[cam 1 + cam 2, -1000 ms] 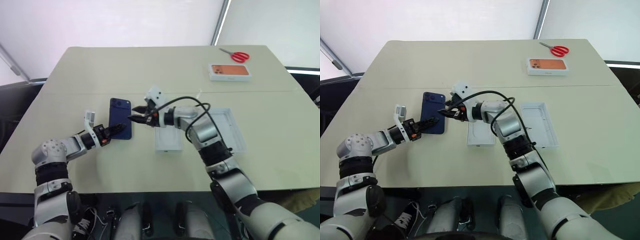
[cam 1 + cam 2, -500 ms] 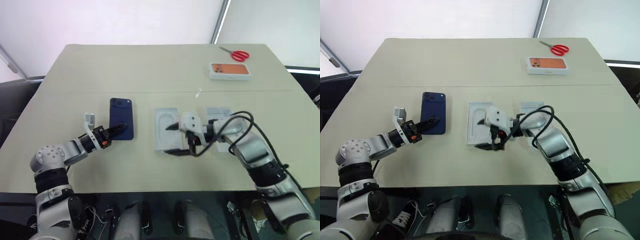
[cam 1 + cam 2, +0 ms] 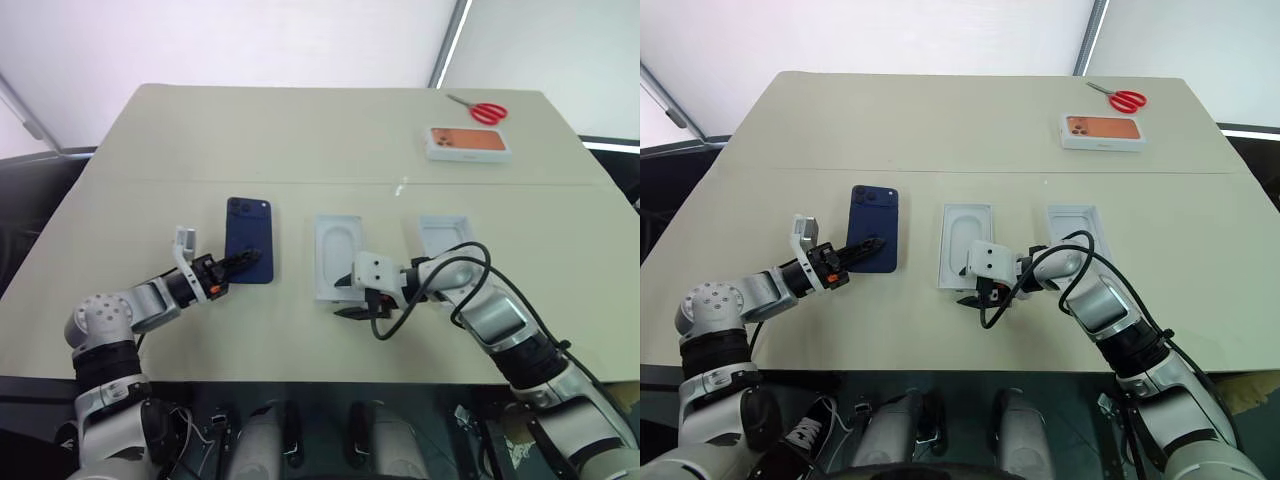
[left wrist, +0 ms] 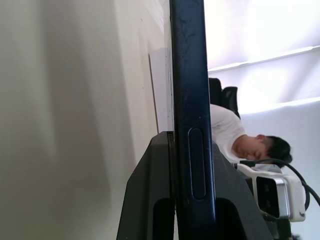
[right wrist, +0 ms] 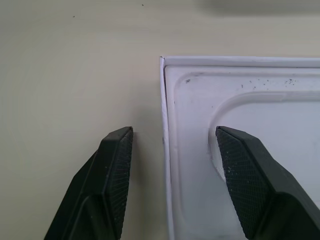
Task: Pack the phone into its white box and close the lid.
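My head pair looks down over the table (image 3: 300, 130), both eyes sharing it whole. My left wrist camera sits tight against the phone (image 4: 190, 100) edge; my right wrist hangs close over the white box (image 5: 240, 100) corner.

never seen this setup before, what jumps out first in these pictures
The dark blue phone stands out on the pale table, its near end pinched by the left gripper, shut on its edge. Beside it, the right gripper has its open fingers astride the near wall of a shallow white box with a rounded recess. At the far right corner lie red-handled scissors and a box with an orange picture.
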Action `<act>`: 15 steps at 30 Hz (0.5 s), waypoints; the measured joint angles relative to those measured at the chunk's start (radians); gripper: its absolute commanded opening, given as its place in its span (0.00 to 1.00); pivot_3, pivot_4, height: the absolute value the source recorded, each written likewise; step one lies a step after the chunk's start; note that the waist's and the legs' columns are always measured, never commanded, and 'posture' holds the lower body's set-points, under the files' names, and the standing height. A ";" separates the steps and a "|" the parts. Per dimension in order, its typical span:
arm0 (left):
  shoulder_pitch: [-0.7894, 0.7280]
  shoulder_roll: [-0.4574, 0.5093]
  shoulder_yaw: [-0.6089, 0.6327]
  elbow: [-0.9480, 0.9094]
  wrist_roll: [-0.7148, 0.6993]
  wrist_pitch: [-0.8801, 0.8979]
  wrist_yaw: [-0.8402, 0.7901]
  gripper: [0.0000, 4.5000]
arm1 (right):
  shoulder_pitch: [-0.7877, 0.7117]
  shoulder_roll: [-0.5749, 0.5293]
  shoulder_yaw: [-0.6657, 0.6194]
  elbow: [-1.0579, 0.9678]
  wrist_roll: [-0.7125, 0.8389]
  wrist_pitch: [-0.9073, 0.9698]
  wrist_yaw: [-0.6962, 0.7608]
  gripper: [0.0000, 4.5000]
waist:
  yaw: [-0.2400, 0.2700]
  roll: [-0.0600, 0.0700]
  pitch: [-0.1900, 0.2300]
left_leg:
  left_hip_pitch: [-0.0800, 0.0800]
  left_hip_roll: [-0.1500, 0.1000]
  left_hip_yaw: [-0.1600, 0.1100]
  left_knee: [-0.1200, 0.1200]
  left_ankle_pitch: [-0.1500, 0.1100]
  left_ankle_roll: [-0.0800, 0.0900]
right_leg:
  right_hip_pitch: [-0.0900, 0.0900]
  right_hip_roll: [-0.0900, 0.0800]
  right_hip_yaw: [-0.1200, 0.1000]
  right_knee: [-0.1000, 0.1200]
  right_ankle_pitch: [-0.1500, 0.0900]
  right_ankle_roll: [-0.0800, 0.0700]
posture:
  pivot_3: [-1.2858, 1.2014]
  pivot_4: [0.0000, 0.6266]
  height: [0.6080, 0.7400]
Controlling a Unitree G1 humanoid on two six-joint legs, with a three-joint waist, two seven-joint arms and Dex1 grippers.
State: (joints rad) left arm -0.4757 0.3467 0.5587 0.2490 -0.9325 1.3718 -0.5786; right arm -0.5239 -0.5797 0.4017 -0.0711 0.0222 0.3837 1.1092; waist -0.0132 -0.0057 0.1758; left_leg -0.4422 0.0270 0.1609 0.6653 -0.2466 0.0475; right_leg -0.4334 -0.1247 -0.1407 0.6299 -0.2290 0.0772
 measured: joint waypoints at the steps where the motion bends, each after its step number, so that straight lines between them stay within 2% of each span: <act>1: 0.002 -0.002 -0.002 -0.005 -0.001 0.000 0.003 0.01 | -0.001 0.000 0.000 0.002 -0.001 0.000 0.000 0.59 | 0.001 0.000 0.000 | 0.000 0.000 0.000 0.000 0.000 0.000 | 0.000 0.000 0.000 0.000 0.000 0.000 | 0.52 0.24 0.98; 3: 0.002 -0.004 -0.011 -0.014 -0.002 0.000 0.011 0.01 | -0.001 0.001 0.000 0.006 -0.002 -0.002 0.000 0.59 | 0.001 0.000 0.000 | 0.000 0.000 0.000 0.000 0.000 0.000 | 0.000 0.000 0.000 0.000 0.000 0.000 | 0.52 0.24 0.98; 6: 0.002 -0.012 -0.017 -0.016 -0.010 0.003 0.020 0.01 | -0.003 0.001 0.000 0.009 -0.005 -0.007 -0.001 0.40 | 0.000 0.000 0.000 | 0.000 0.000 0.000 0.000 0.000 0.000 | 0.000 0.000 0.000 0.000 0.000 0.000 | 0.52 0.24 0.98; 7: 0.001 -0.013 -0.017 -0.016 -0.015 0.005 0.024 0.01 | -0.005 0.001 0.000 0.011 -0.007 -0.008 -0.002 0.29 | 0.000 0.000 0.000 | 0.000 0.000 0.000 0.000 0.000 0.000 | 0.000 0.000 0.000 0.000 0.000 0.000 | 0.52 0.24 0.98; 15: -0.021 -0.016 -0.008 -0.014 -0.042 0.021 0.075 0.01 | -0.016 0.009 0.001 0.017 -0.022 -0.018 -0.013 0.29 | -0.001 -0.001 0.000 | 0.000 0.000 -0.001 0.001 0.000 0.000 | 0.001 0.000 -0.001 0.000 0.000 0.000 | 0.52 0.24 0.98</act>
State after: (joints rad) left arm -0.4966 0.3303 0.5504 0.2347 -0.9741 1.3927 -0.5039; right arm -0.5403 -0.5711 0.4027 -0.0540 0.0006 0.3660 1.0960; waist -0.0139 -0.0062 0.1756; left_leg -0.4420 0.0272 0.1601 0.6661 -0.2466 0.0476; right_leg -0.4323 -0.1245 -0.1416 0.6300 -0.2289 0.0770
